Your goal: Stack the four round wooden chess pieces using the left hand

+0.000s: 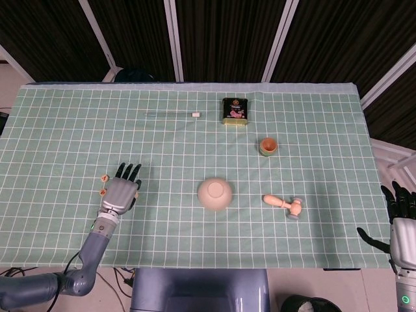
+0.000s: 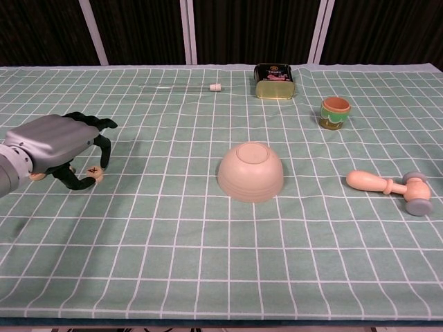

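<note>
the left hand (image 2: 52, 142) arched over the chess pieces (image 2: 93, 172), so only three showed at its edges and any beneath stayed hidden; whether it pinched one could not be told. their markings were too small to read. the right hand (image 1: 404, 218) was cut off by the head view's edge.

Left hand (image 2: 52, 145) fingers (image 2: 88, 181) curl around a chess piece (image 2: 93, 171).

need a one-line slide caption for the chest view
Left hand curled over round wooden chess pieces at the table's left edge; upturned bowl, toy hammer, cup and tin untouched.
</note>
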`<action>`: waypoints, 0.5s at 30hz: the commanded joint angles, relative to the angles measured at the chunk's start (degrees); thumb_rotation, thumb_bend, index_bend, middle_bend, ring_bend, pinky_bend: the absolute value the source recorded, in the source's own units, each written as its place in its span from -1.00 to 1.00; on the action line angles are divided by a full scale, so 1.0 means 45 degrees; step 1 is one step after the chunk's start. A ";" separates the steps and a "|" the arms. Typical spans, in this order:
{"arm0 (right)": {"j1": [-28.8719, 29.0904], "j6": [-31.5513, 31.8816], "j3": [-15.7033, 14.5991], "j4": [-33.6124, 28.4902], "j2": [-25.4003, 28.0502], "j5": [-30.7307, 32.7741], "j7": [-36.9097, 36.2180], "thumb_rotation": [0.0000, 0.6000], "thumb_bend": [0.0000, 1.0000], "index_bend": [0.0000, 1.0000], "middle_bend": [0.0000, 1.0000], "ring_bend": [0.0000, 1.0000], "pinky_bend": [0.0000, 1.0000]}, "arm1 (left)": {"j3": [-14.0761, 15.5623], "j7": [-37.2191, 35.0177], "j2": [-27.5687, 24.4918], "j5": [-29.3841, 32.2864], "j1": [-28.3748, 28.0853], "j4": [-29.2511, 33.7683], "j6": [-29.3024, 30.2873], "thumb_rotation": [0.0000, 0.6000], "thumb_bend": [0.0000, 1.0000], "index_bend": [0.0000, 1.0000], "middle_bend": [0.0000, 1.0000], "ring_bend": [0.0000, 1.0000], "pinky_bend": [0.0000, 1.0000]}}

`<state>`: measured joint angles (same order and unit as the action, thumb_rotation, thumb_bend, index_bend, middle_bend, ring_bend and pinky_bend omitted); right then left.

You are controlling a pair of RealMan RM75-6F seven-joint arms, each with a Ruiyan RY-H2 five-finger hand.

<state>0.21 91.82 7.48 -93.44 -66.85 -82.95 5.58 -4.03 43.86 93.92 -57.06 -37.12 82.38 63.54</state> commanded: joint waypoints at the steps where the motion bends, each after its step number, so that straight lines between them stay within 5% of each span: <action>1: 0.0013 -0.0021 -0.0019 0.0009 0.0003 -0.0031 0.0030 1.00 -0.53 -0.76 -0.97 -1.00 -1.00 | 0.0011 0.0049 -0.0023 0.0009 0.0010 0.0042 0.0014 1.00 -0.34 -0.12 -1.00 -1.00 -1.00; 15: 0.0003 0.0012 -0.0007 0.0008 -0.0006 -0.0027 0.0046 1.00 -0.53 -0.76 -0.97 -1.00 -1.00 | 0.0015 0.0159 -0.0831 0.0024 0.0390 0.0796 0.0618 1.00 -0.36 -0.30 -1.00 -1.00 -1.00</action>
<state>0.22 91.87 7.45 -93.40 -66.88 -83.07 5.79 -3.92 44.31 90.45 -57.26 -35.55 85.76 66.15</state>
